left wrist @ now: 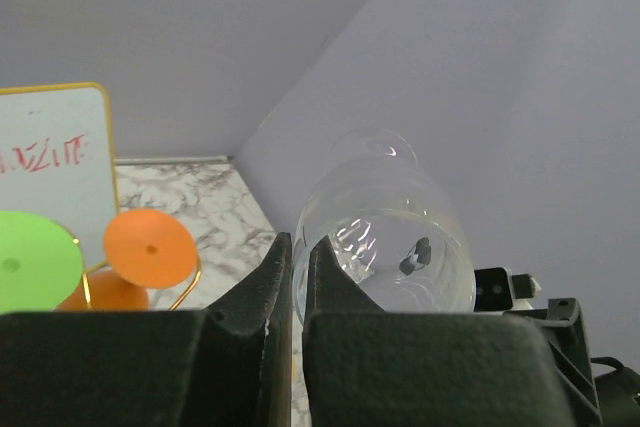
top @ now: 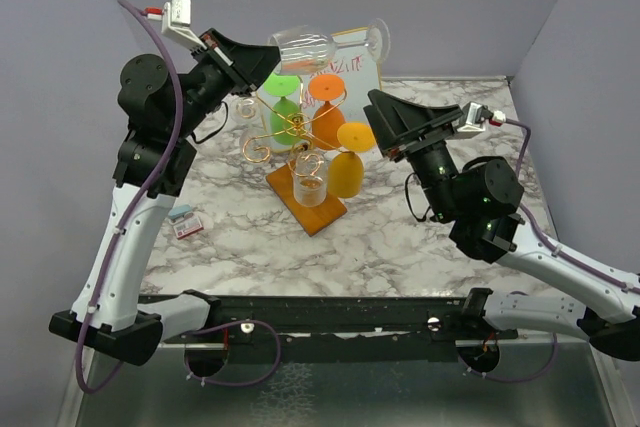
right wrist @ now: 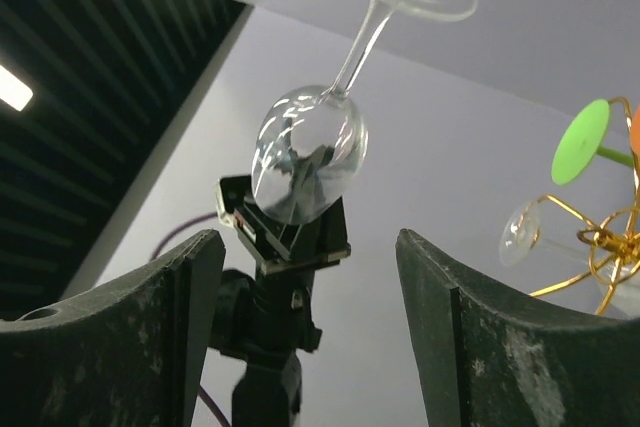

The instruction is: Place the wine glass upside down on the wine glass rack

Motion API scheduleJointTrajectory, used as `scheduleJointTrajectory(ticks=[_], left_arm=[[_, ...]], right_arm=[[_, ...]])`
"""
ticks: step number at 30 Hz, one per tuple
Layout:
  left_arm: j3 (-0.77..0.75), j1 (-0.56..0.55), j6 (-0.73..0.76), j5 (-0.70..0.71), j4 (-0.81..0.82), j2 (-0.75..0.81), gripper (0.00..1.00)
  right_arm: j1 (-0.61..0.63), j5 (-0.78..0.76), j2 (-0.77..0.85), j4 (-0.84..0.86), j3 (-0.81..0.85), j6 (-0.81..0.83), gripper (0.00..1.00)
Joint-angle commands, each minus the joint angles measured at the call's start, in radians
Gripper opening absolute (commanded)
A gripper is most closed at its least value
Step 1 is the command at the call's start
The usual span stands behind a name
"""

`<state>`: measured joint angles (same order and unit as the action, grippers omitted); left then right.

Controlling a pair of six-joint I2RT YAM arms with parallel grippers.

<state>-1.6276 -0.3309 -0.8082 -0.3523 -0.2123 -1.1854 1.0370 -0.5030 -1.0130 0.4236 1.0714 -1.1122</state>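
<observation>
The right gripper [top: 378,125] stands wide open and empty at three o'clock of the wine glass rack [top: 290,127]. Beyond, at the rack's twelve o'clock, the left gripper [top: 264,58] is clamped on the bowl of the wine glass [top: 303,48]. The glass lies sideways above the rack, with its foot toward three o'clock.

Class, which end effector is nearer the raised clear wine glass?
Left. The left end effector grips the wine glass at its bowl; the right end effector is open, below and apart from it.

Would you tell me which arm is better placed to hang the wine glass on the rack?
Probably the left arm: the left fingers grip the wine glass up near the wine glass rack, while the right fingers stand open and empty.
</observation>
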Motion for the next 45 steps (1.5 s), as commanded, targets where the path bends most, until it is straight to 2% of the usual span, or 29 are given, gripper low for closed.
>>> scheduleJointTrajectory(ticks=[1, 5, 9, 13, 20, 26, 36, 45], left_arm=[[0.032, -0.068, -0.086, -0.032, 0.3, 0.0, 0.0], [0.031, -0.18, -0.056, 0.016, 0.359, -0.034, 0.0], [0.046, -0.271, -0.002, 0.086, 0.366, -0.047, 0.0], [0.084, -0.292, 0.014, 0.127, 0.379, -0.034, 0.0], [0.097, -0.295, 0.025, 0.144, 0.378, -0.014, 0.0], [0.132, -0.295, 0.011, 0.118, 0.376, 0.012, 0.0], [0.208, -0.295, -0.011, 0.105, 0.37, 0.082, 0.0], [0.278, -0.295, -0.078, 0.102, 0.384, 0.149, 0.0]], right_arm=[[0.003, -0.163, -0.005, 0.094, 0.017, -0.051, 0.75], [0.003, -0.258, -0.045, 0.125, 0.045, -0.082, 0.74], [0.003, -0.287, -0.082, 0.264, 0.048, -0.018, 0.74], [0.003, -0.259, -0.082, 0.384, 0.023, 0.051, 0.75], [0.003, -0.259, -0.059, 0.416, -0.033, 0.052, 0.72], [0.003, -0.27, -0.077, 0.512, -0.036, 0.102, 0.59], [0.003, -0.289, -0.123, 0.577, 0.011, 0.154, 0.51], [0.003, -0.309, -0.192, 0.799, 0.021, 0.343, 0.26]])
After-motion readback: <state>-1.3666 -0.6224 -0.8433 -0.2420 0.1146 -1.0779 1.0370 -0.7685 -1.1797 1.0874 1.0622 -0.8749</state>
